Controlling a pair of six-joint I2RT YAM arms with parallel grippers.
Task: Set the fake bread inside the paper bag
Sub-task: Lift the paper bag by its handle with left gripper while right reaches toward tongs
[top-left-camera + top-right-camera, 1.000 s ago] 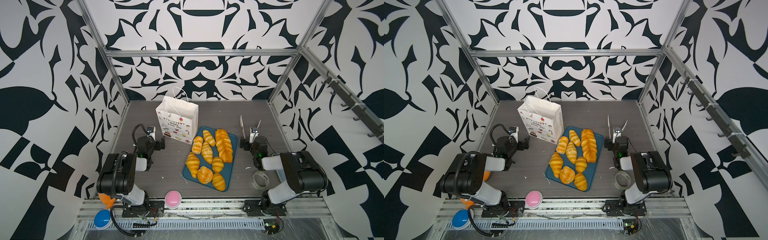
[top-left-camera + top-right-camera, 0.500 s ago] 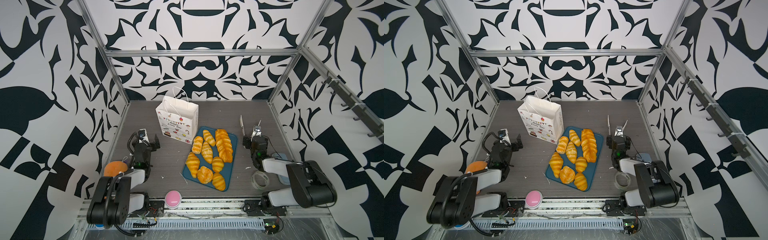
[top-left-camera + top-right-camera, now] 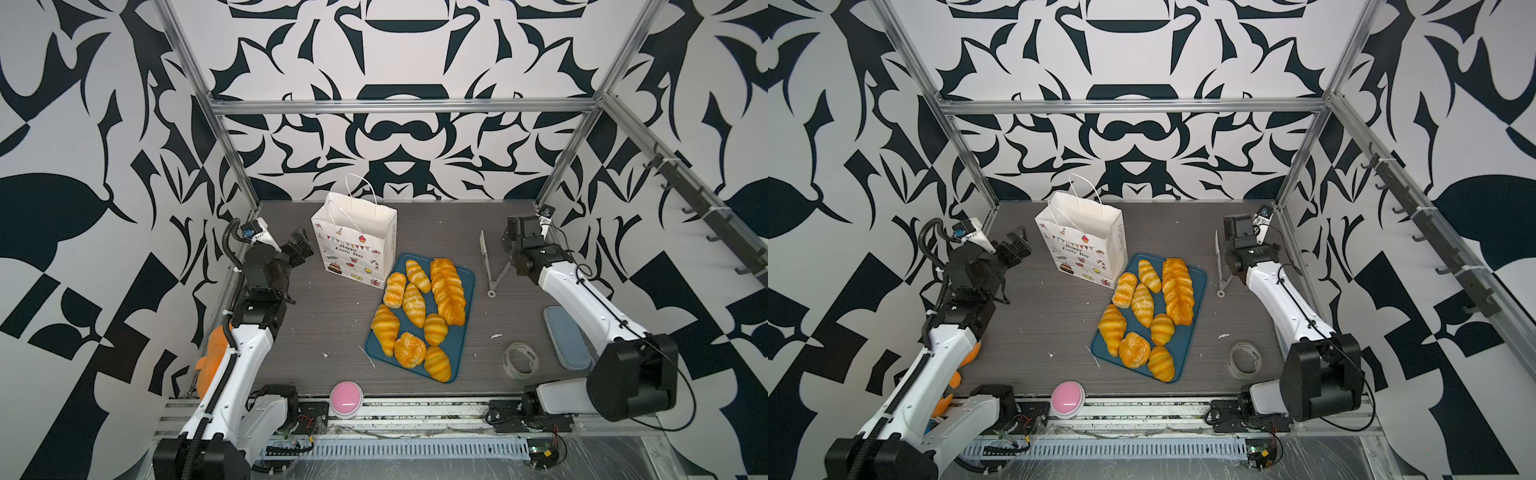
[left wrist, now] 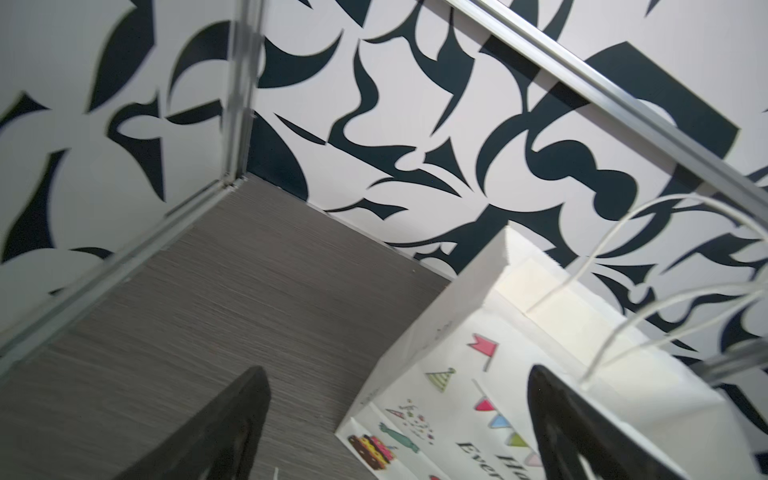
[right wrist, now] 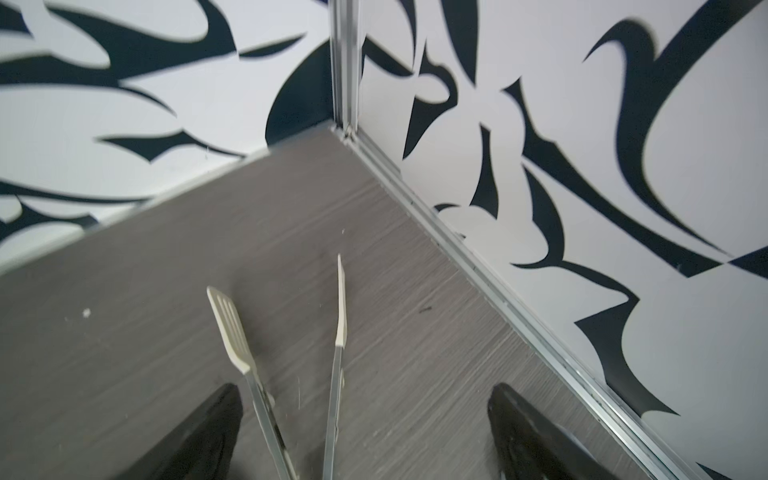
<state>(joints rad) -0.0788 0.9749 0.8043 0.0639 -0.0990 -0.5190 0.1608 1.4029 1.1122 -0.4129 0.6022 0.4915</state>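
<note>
Starting from zero: fake bread (image 3: 446,291) all on tray (image 3: 462,345), paper bag (image 3: 353,245) looks empty; our L gripper (image 3: 301,248) + R gripper (image 5: 363,390) spread wide, holding nothing.

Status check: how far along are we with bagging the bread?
Done: nothing visible; the bag stands upright and open. In hand: nothing; the left gripper is open beside the bag, the right gripper open over the tongs on the table. To do: all eight pieces of bread lie on the tray.
</note>
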